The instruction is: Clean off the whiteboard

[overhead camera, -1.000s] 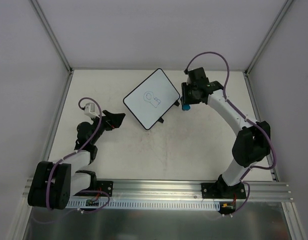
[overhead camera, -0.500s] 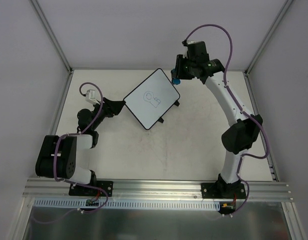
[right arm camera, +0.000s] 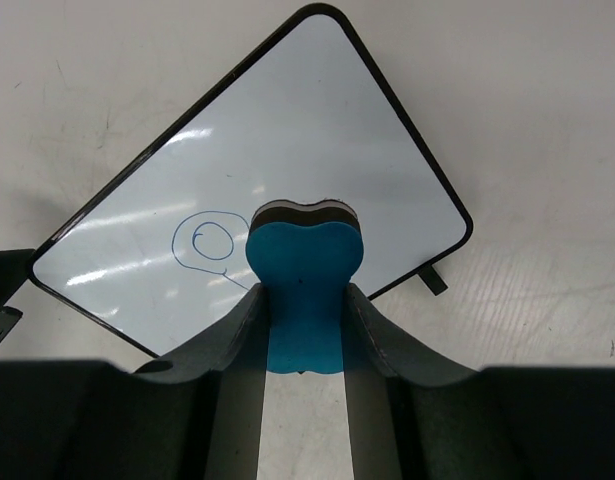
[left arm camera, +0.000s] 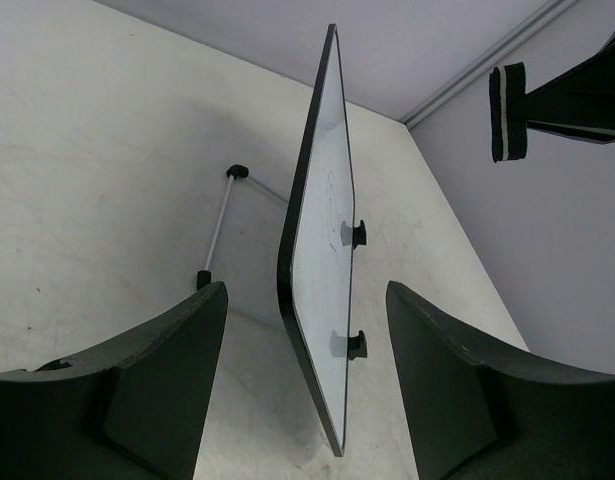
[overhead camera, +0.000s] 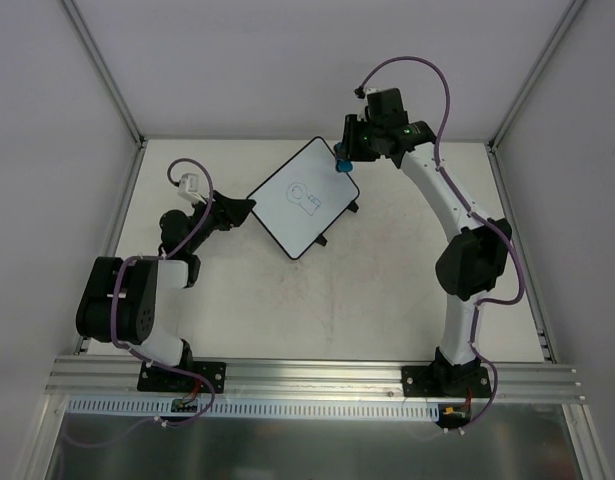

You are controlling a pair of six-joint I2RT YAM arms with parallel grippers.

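Two grippers frame the job. The right gripper (right arm camera: 305, 300) is clenched on a blue eraser (right arm camera: 305, 262), felt edge leading and waist pinched between both fingers. In the top view it hangs over the far corner of the whiteboard (overhead camera: 287, 215); the felt is clear of the surface. The left gripper (left arm camera: 307, 292) is spread wide, its jaws straddling the board's left corner with a gap on each side, so nothing is grasped there. The whiteboard stands diamond-wise, propped up on the table (overhead camera: 387, 280), toward the far side and between the two arms, with a blue circle doodle (right arm camera: 207, 238) near its middle and two black tabs on its near-right edge. Likely hazards: with the left jaws unclosed, a wiping stroke could push or spin the board rather than clean it; a stroke begun too shallow would skim above the ink; and the narrow eraser may leave part of the doodle outside its track.
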